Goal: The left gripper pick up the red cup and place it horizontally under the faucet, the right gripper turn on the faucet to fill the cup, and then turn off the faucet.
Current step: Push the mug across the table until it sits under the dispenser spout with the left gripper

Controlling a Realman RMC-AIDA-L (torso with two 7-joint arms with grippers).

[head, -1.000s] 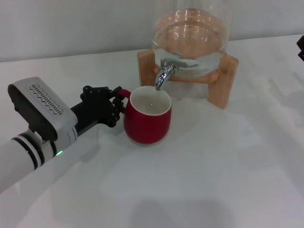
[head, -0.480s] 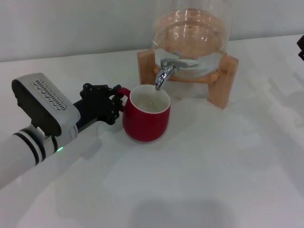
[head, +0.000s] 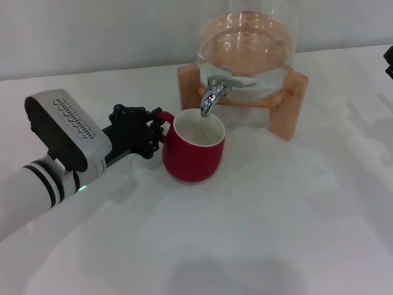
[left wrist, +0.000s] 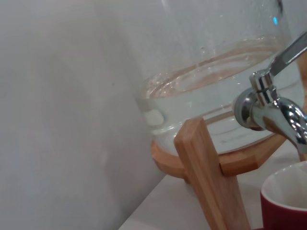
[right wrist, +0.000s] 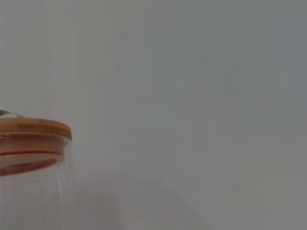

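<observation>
The red cup (head: pixel 193 153) stands upright on the white table, its white inside open upward, with its rim right below the spout of the chrome faucet (head: pixel 213 95). My left gripper (head: pixel 155 128) reaches in from the left and is shut on the cup's small red handle. The left wrist view shows the faucet (left wrist: pixel 268 108) close up, lever level, above the cup's rim (left wrist: pixel 288 201). No water is running. Only a black bit of my right gripper (head: pixel 389 61) shows at the far right edge, well away from the faucet.
The faucet belongs to a glass jar (head: pixel 245 46) of water resting on a wooden stand (head: pixel 288 110) at the back of the table. The right wrist view shows the jar's wooden lid (right wrist: pixel 29 129) against a plain wall. A grey wall rises behind the table.
My left arm has pushed forward and to the right, sliding the cup a little rightward so its rim sits more squarely beneath the spout. The right arm has not moved.
</observation>
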